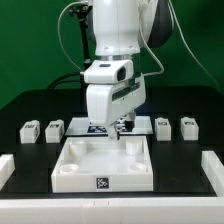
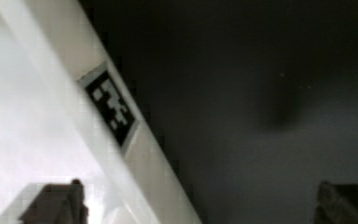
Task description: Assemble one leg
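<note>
Behind the long white rail nearest you lies a large white square plastic tray (image 1: 70, 178). Your tool (image 1: 122, 127) hangs at its rear wall, spread wide, empty.

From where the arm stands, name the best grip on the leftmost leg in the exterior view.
Probably take the leg across its side faces, bringing the open tool straight down. It sits as a low block, marker face up, with a gap to the neighbouring leg, so top and sides look free.
</note>
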`<state>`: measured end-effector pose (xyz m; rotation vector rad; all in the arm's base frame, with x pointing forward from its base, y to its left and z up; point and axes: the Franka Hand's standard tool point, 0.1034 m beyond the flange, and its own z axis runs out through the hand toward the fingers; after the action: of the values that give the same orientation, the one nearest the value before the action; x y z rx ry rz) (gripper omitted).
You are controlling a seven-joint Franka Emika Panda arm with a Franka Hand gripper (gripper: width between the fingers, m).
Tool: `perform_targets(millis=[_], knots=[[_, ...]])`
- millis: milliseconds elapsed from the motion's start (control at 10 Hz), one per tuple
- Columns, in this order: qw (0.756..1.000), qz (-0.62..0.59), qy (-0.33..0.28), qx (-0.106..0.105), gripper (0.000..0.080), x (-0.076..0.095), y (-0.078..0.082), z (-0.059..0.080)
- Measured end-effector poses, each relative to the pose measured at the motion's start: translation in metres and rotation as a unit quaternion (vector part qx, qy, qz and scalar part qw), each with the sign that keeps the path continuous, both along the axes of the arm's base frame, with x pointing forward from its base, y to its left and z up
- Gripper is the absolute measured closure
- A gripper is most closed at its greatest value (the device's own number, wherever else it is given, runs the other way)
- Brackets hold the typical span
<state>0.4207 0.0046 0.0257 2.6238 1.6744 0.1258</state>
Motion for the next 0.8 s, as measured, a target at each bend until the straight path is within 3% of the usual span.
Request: perform_targets(millis=[100, 400, 600, 800], knots=[[0.998, 0.058, -0.013, -0.006, 0.0150, 0.011, 0.005, 0.005], [0.969, 0.241, -0.042, -0.024, 0.0150, 0.016, 0.001, -0.005], [0.946, 0.320, -0.035, -0.031, 0.0150, 0.008, -0.010, -0.015], [0.948, 0.316, -0.034, -0.030, 0.0150, 0.007, -0.013, -0.015]])
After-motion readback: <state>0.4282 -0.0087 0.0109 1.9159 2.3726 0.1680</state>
